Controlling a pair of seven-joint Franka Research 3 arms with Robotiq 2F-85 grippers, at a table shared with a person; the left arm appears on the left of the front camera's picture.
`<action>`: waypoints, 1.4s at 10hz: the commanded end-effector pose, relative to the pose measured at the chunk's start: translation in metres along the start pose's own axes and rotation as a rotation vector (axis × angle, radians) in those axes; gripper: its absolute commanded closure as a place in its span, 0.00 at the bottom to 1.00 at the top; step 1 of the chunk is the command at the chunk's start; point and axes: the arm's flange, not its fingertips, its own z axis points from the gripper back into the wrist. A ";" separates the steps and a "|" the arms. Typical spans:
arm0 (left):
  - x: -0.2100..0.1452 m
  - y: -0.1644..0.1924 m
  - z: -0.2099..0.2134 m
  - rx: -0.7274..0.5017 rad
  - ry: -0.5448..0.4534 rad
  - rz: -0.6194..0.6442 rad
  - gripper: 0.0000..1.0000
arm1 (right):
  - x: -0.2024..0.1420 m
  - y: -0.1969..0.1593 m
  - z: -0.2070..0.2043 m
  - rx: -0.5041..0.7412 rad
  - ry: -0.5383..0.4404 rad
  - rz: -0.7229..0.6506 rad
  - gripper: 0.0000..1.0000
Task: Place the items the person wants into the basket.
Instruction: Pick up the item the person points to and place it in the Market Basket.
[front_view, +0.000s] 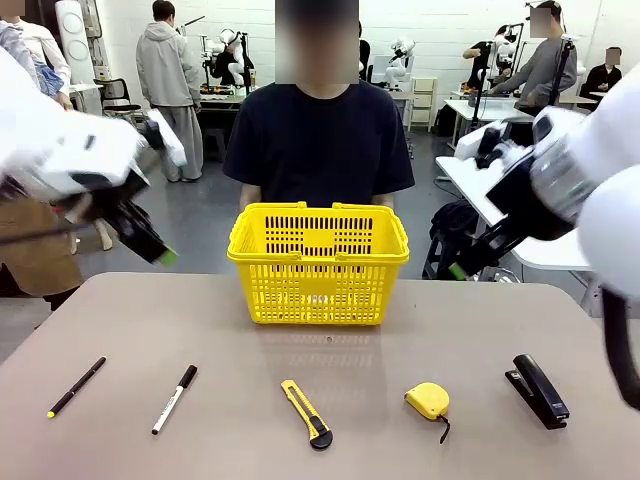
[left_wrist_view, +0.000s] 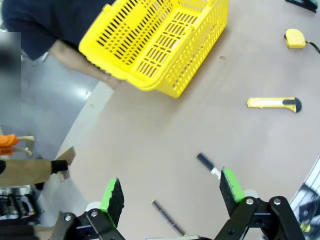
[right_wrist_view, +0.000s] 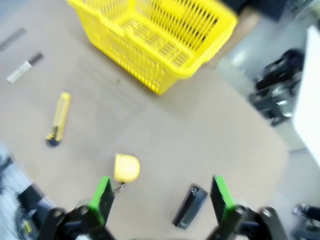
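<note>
The table (front_view: 120, 330) is the biggest thing before me, its tan top running from my near edge to the far edge where the person (front_view: 318, 140) stands in a black T-shirt, arms down behind the basket. The basket (front_view: 318, 262) is yellow with lattice sides. It stands upright in the middle of the table close to the far edge, handles folded down on its rim.

My left gripper (left_wrist_view: 171, 187) hangs above the left edge of the table, its fingers spread wide with nothing between the green pads. My right gripper (right_wrist_view: 161, 192) hangs above the right part of the table, its fingers likewise wide apart and holding nothing.

The small things lie in a row along the near edge, all on the bare top and well apart from the basket. The black stapler (front_view: 537, 390) lies nearest the right edge. The yellow and black knife (front_view: 306, 413) lies at the middle of the row, straight in front of the basket. Left of it is the white marker (front_view: 174, 399), its black cap pointing toward the far edge. The thin black pen (front_view: 76, 387) lies nearest the left edge, its yellow tip toward me. The yellow tape measure (front_view: 428, 401) sits between the knife and the stapler.
</note>
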 end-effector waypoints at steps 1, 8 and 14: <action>0.010 0.010 0.033 0.055 0.035 -0.054 0.00 | 0.017 0.007 0.038 -0.049 0.082 0.044 0.00; 0.014 0.017 0.060 0.055 0.020 -0.035 0.00 | 0.018 0.015 0.064 -0.029 0.085 0.061 0.00; -0.063 0.155 0.095 -0.376 -0.112 0.120 0.00 | -0.063 -0.111 0.115 0.473 -0.121 0.039 0.00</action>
